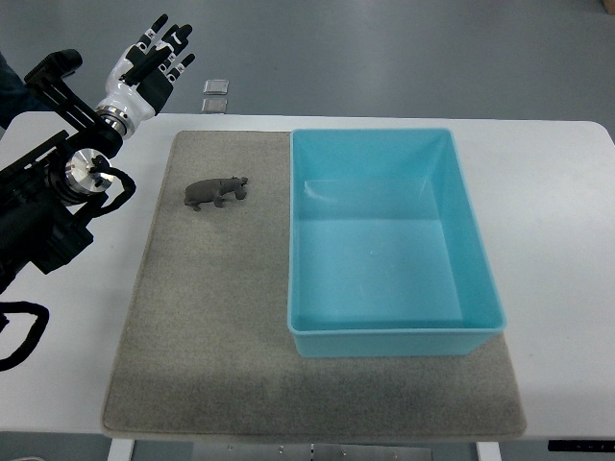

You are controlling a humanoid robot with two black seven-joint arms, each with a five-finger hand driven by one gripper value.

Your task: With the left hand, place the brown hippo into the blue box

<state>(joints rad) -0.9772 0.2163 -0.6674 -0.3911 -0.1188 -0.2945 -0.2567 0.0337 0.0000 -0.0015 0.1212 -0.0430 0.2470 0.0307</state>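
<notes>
Hippo [216, 192] standing on mat [192, 317], just left of box [384, 331]. Left hand [146, 69] far-left, fingers apparently released, holding nothing. Best reached from above, gripping body squarely.

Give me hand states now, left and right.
Left hand: open, fingers extended, holding nothing, up past the table's far left corner, clear of the hippo.
Right hand: not in view.

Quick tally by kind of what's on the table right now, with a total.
Hippo toys: 1, the brown hippo
Boxes: 1, the blue box
Mats: 1, the grey mat
Total: 3
</notes>
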